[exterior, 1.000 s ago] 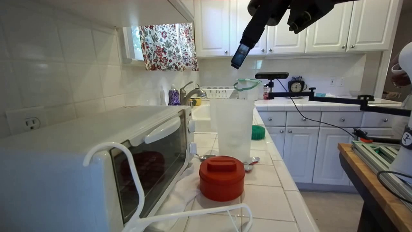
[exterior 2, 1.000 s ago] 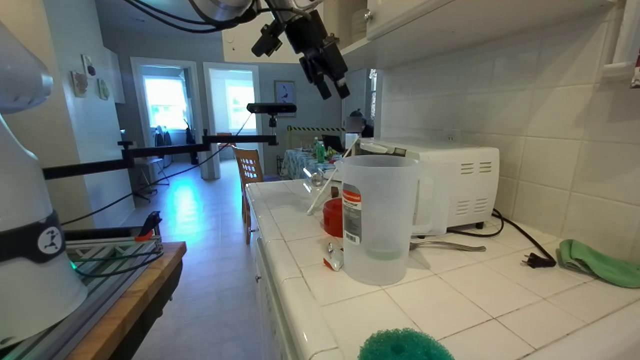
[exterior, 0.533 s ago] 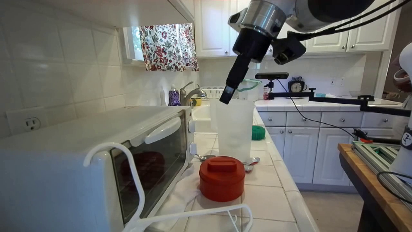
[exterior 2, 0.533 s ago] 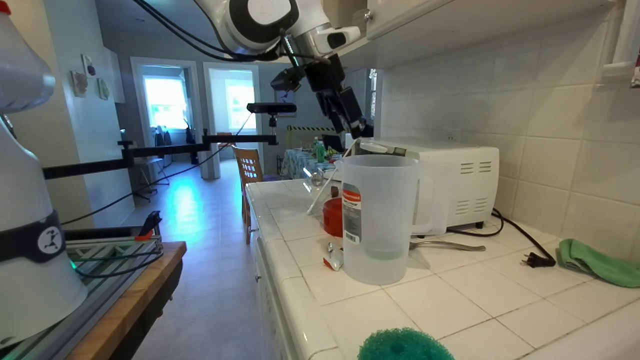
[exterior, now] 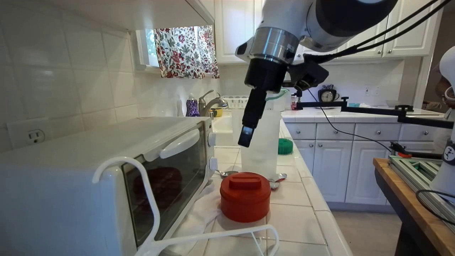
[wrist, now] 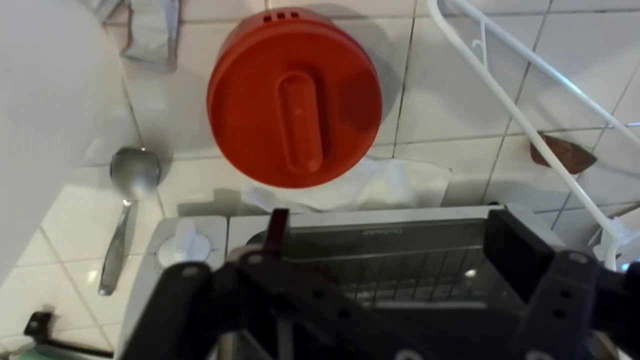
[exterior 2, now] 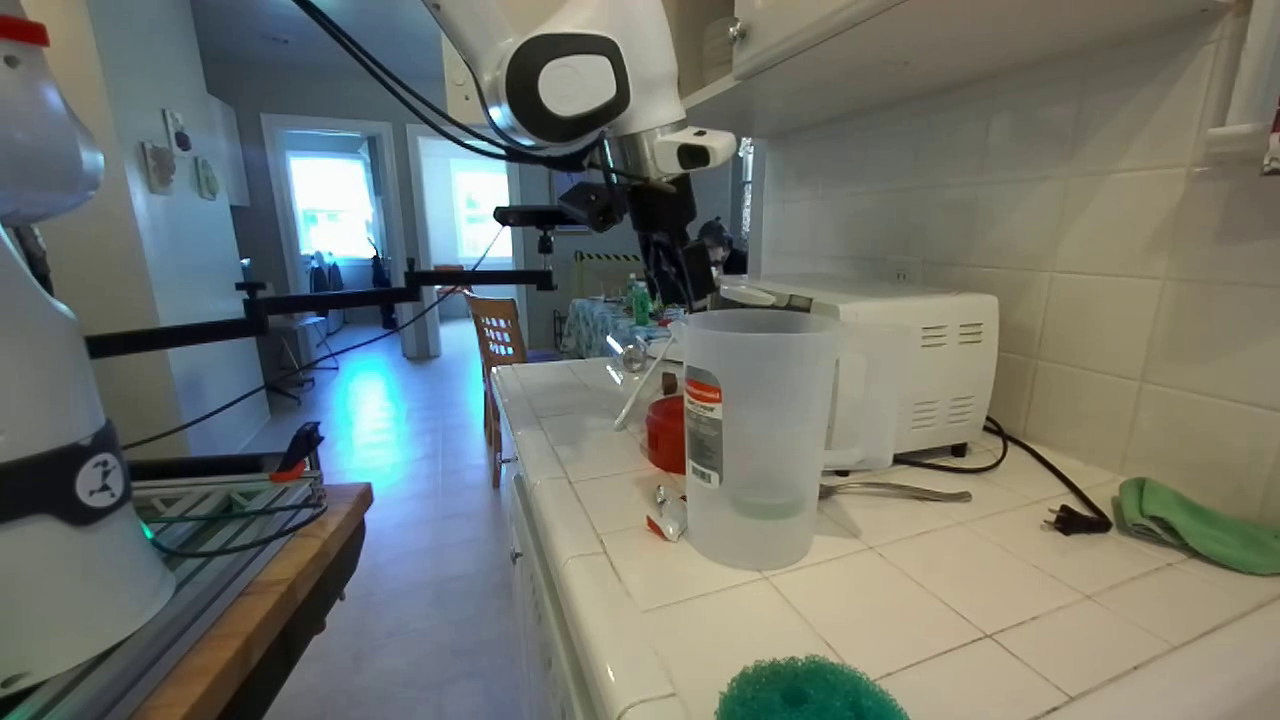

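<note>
A wht. tiled kitchen counter [exterior: 293, 223] carries a mixed lineup: a wht. toaster oven [exterior 2: 940, 370] at the back, a tall translucent pitcher [exterior 2: 760, 440] upright toward the front edge, & a round red lidded container [exterior: 245, 200] betw. pitcher & a tilted wht. hanger [wrist: 504, 98]. A rumpled wht. cloth [wrist: 390, 185] lies betw. container & oven; a metal spoon [wrist: 117, 247] rests betw. pitcher & oven, w/ a silvery packet [exterior 2: 671, 515] by the pitcher's base. A sm. brown item [wrist: 572, 156], too blurred to ID, sits by the hanger. A blk. power plug [exterior 2: 1080, 521] & a folded green cloth [exterior 2: 1200, 528] lie at the back; a green scrubber [exterior 2: 810, 692] sits nr. the front edge.
</note>
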You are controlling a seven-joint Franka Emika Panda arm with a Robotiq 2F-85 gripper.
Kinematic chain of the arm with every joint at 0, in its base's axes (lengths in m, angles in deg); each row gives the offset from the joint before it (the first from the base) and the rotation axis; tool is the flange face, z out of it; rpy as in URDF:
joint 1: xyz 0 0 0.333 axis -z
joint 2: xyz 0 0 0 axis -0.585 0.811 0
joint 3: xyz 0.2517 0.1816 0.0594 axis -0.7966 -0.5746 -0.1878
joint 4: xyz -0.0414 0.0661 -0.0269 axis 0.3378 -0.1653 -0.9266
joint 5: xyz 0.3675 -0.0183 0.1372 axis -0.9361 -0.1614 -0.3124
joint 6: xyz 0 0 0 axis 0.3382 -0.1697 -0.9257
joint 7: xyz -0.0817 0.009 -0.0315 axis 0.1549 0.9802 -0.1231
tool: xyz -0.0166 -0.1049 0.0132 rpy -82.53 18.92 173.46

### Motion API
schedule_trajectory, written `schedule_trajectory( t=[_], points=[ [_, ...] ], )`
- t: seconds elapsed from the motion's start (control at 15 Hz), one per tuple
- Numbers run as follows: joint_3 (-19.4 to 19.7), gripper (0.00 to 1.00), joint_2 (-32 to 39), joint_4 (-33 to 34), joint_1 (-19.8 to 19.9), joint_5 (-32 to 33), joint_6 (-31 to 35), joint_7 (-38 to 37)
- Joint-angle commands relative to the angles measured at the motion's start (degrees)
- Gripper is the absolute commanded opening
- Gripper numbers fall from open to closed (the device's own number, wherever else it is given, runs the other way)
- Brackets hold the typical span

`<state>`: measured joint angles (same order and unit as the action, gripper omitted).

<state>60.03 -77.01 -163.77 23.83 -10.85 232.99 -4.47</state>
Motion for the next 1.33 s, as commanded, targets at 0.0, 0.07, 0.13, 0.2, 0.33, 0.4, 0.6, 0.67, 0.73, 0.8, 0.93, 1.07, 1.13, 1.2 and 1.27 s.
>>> schedule_trajectory(
  t=[0.0, 0.07, 0.13, 0.2, 0.33, 0.4, 0.6, 0.67, 0.73, 0.8, 0.93, 1.07, 1.13, 1.2, 1.27],
  points=[
    [-0.5, 1.00, 3.0, 2.8, 0.5, 0.2, -5.3, 1.4],
    [-0.3, 1.00, 3.5, 3.1, 0.5, 1.4, -6.9, 0.7],
    [-0.2, 1.00, 3.9, 3.6, 0.6, 2.5, -8.6, 0.5],
    [0.3, 1.00, 4.1, 3.8, 0.5, 5.0, -10.0, -0.9],
    [1.0, 1.00, 4.7, 4.4, 0.4, 9.7, -11.8, -2.2],
    [1.1, 1.00, 5.3, 4.8, 0.3, 11.1, -11.9, -1.9],
    [1.3, 1.00, 6.9, 5.6, 0.0, 14.5, -11.3, -2.3],
    [1.2, 1.00, 7.6, 5.9, 0.0, 14.4, -10.4, -2.3],
    [1.0, 1.00, 8.4, 6.4, 0.0, 13.6, -9.9, -2.0],
    [1.0, 1.00, 9.2, 6.8, -0.2, 13.8, -9.2, -2.3],
    [1.1, 1.00, 10.2, 7.5, -0.4, 13.8, -8.5, -2.5],
    [1.4, 1.00, 11.1, 8.0, -0.4, 13.9, -7.7, -2.7],
    [1.6, 1.00, 11.3, 8.1, -0.4, 14.3, -7.5, -3.0],
    [1.8, 1.00, 11.5, 8.1, -0.5, 14.4, -7.5, -3.2],
    [2.0, 1.00, 11.6, 8.0, -0.5, 14.4, -7.4, -3.3]
  ],
)
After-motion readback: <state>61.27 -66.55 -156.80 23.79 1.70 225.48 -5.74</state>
